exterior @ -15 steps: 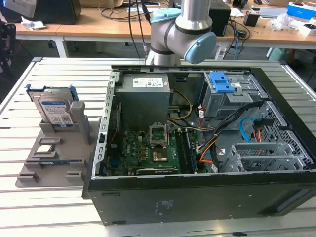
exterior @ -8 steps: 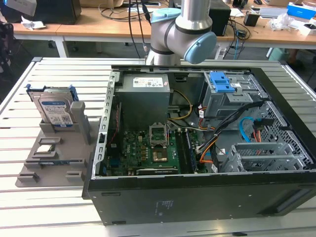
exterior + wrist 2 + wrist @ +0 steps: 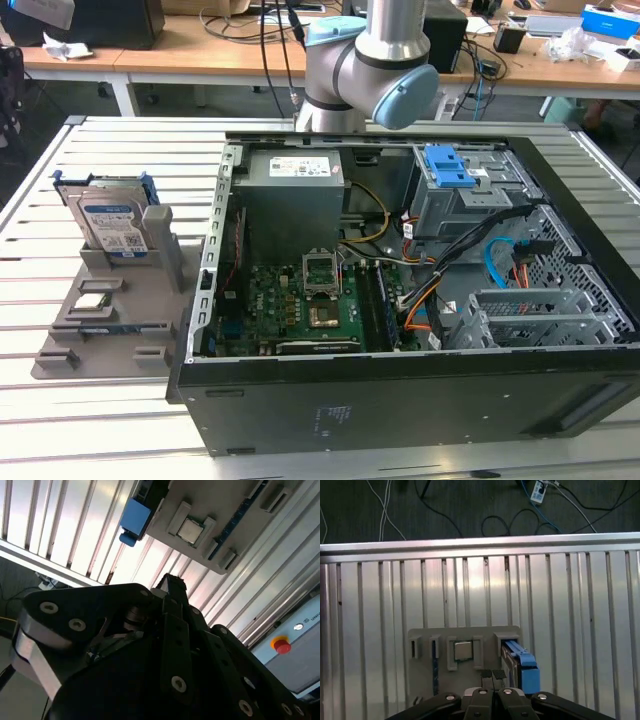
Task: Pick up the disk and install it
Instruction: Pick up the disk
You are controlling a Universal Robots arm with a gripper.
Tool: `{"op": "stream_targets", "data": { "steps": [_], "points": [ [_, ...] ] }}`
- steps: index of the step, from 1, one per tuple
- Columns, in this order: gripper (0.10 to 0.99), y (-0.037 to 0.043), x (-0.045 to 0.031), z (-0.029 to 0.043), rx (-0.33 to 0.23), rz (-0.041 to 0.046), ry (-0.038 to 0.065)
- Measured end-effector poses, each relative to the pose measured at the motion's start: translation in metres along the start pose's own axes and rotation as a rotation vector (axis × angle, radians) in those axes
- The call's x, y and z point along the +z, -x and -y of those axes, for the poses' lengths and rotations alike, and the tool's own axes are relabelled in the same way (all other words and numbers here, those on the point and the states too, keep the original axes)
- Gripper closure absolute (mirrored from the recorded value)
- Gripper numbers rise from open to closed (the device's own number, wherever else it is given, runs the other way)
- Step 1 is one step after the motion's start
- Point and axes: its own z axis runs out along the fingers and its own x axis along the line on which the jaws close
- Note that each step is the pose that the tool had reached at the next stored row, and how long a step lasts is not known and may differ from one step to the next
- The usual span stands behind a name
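Standing upright in grey holder, disk, chip beside it, gripper closed, empty, computer case alongside

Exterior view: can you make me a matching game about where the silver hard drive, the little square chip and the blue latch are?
Things:
1. silver rectangular hard drive in a blue plastic bracket
2. small flat square chip
3. blue plastic latch

Places:
A. atop the grey metal cage
B. upright in a slot of the grey plastic holder
C. flat in a recess of that holder

Pairs: 1-B, 2-C, 3-A
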Motion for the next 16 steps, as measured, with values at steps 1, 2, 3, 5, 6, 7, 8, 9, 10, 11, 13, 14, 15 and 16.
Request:
{"op": "stream_targets", "data": {
  "steps": [1,2,3,5,6,7,8,9,10,11,13,14,15,16],
  "points": [
    [0.98,0.0,0.0,0.0,-0.011,-0.0005,0.0],
    [0.98,0.0,0.0,0.0,-0.018,-0.0009,0.0],
    [0.98,0.0,0.0,0.0,-0.02,-0.0009,0.0],
    [0.98,0.0,0.0,0.0,-0.02,-0.0009,0.0],
    [0.98,0.0,0.0,0.0,-0.02,-0.0009,0.0],
    [0.98,0.0,0.0,0.0,-0.02,-0.0009,0.0],
    [0.973,0.0,0.0,0.0,-0.02,-0.001,0.0],
    [0.918,0.0,0.0,0.0,-0.02,-0.0009,0.0],
    [0.855,0.0,0.0,0.0,-0.02,-0.0009,0.0],
    [0.792,0.0,0.0,0.0,-0.02,-0.0009,0.0],
    [0.671,0.0,0.0,0.0,-0.02,-0.001,0.0],
    [0.608,0.0,0.0,0.0,-0.02,-0.001,0.0],
    [0.608,0.0,0.0,0.0,-0.02,-0.0009,0.0],
    [0.608,0.0,0.0,0.0,-0.02,-0.0009,0.0]
  ]
}}
